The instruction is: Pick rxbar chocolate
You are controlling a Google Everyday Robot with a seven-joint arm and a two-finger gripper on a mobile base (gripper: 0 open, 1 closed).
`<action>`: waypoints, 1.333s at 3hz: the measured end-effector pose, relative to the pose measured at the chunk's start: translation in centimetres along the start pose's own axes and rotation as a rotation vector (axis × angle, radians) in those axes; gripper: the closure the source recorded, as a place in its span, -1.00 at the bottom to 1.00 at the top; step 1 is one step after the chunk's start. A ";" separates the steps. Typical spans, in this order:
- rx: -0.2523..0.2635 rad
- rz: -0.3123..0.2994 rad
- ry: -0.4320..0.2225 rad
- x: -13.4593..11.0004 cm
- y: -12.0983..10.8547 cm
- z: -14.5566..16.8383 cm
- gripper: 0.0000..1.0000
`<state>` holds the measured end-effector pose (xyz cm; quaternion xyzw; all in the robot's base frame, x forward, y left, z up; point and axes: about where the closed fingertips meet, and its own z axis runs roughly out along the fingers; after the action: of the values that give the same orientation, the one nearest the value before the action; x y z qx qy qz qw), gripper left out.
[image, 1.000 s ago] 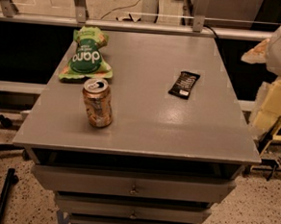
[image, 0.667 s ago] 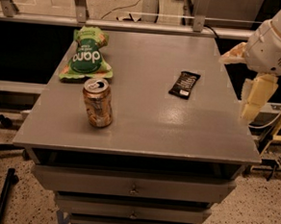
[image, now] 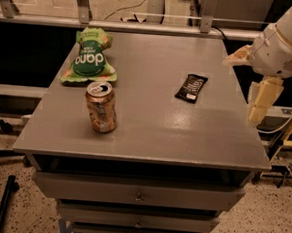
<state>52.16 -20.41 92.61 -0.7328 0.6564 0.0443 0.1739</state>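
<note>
The rxbar chocolate (image: 191, 87) lies flat on the grey cabinet top (image: 150, 131), right of centre and towards the far side, its long axis running near-to-far with a slight tilt; nothing touches it. To its right, beyond the cabinet's right edge and raised above the surface, hangs the gripper (image: 242, 89), its two cream fingers (image: 261, 99) spread wide apart and holding nothing. Well apart on the left stand an upright orange soda can (image: 101, 107) and, farther back, a green snack bag (image: 89, 58). The step in hand appears to be the approach: the next move calls for carrying the gripper left over the bar, turning the jaws across its narrow width, then descending. Compared with a second ago, the arm has swung inward from the right margin; bar, can and bag are unmoved.
</note>
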 end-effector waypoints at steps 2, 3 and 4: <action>0.011 -0.268 0.059 -1.2 -3.3 1.9 -1.00; -0.007 -0.427 0.146 -1.9 -5.0 3.6 -1.00; -0.015 -0.528 0.286 -1.3 -6.5 5.9 -1.00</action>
<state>59.25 -16.81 88.78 -0.8781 0.4608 -0.1010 0.0798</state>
